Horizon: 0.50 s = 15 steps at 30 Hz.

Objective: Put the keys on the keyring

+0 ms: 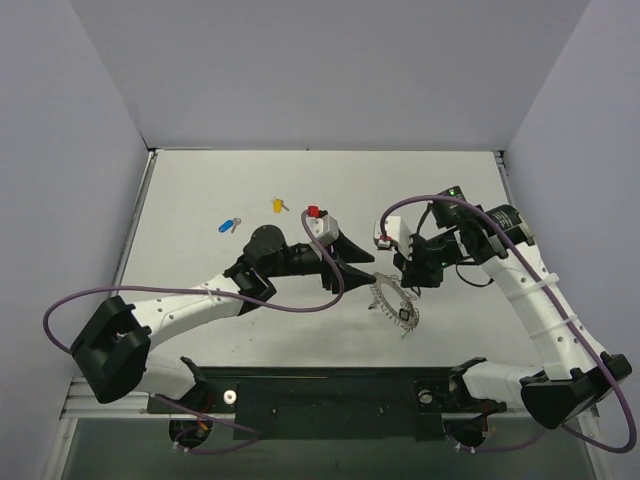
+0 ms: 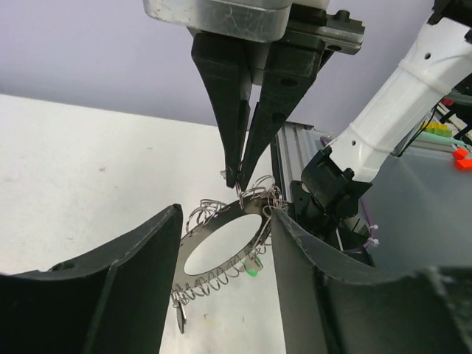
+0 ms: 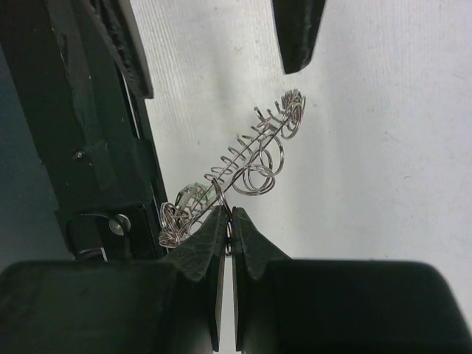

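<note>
Grey walls (image 1: 330, 70) are enclosing a white worktop (image 1: 450, 190). Above it the right hand (image 3: 228, 217) is pinching together on a wire loop of the keyring (image 3: 254, 158), while the left hand (image 1: 368, 272) is standing apart around it. A green key (image 2: 252, 271) is hanging half hidden among the coils. The blue key (image 1: 229, 226) and yellow key (image 1: 278, 205) are lying well apart, farther back.

White bench (image 1: 190, 185) with two loose keys and a keyring

A blue key (image 1: 229, 226) and a yellow key (image 1: 278, 205) lie near each other, apart, on the far left of the bench. The keyring (image 1: 393, 303), a dark ring fringed with wire loops, is held above the bench by the right gripper.
</note>
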Tool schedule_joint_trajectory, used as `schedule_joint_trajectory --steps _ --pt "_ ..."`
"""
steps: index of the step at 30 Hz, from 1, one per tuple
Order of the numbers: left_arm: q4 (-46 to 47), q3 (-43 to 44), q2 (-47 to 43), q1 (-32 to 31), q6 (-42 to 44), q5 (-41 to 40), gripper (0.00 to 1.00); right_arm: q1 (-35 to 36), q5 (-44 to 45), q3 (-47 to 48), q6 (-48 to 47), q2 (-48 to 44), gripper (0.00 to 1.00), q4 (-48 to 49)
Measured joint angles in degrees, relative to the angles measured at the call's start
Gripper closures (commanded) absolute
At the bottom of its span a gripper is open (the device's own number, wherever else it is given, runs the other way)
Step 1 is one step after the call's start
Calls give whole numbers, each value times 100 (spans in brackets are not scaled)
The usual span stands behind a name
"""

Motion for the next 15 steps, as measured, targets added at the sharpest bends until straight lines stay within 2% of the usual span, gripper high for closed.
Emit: schedule_joint_trajectory --steps 4,15 --pt "-13 -2 186 -66 -133 -103 50 103 280 22 33 168 100 -87" --pt "507 -42 647 -192 -872 -249 53 337 514 22 503 426 100 118"
